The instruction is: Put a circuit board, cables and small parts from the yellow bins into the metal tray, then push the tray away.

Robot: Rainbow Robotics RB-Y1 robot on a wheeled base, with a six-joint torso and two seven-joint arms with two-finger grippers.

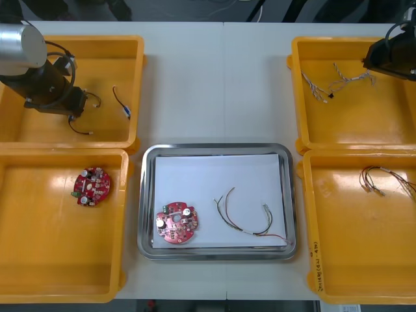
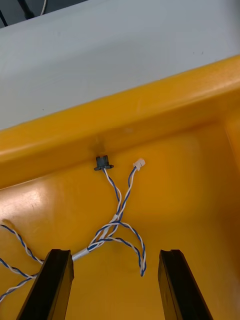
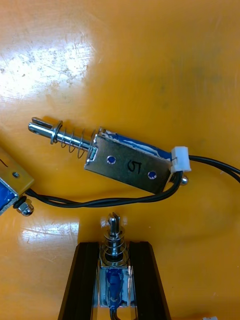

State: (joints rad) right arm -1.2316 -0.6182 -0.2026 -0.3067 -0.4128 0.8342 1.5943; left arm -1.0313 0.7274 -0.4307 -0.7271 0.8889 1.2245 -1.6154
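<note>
My left gripper is down in the far left yellow bin. In the left wrist view it is shut on a small metal part with a spring and a blue body. Just beyond the fingers a second small metal part lies on the bin floor with black cables. My right gripper stands open over the far right yellow bin, above a twisted blue and white cable. The metal tray, white inside, holds a red circuit board and a cable.
Another red circuit board lies in the near left bin. Red and yellow cables lie in the near right bin. A third small metal part lies off to the side of the left gripper.
</note>
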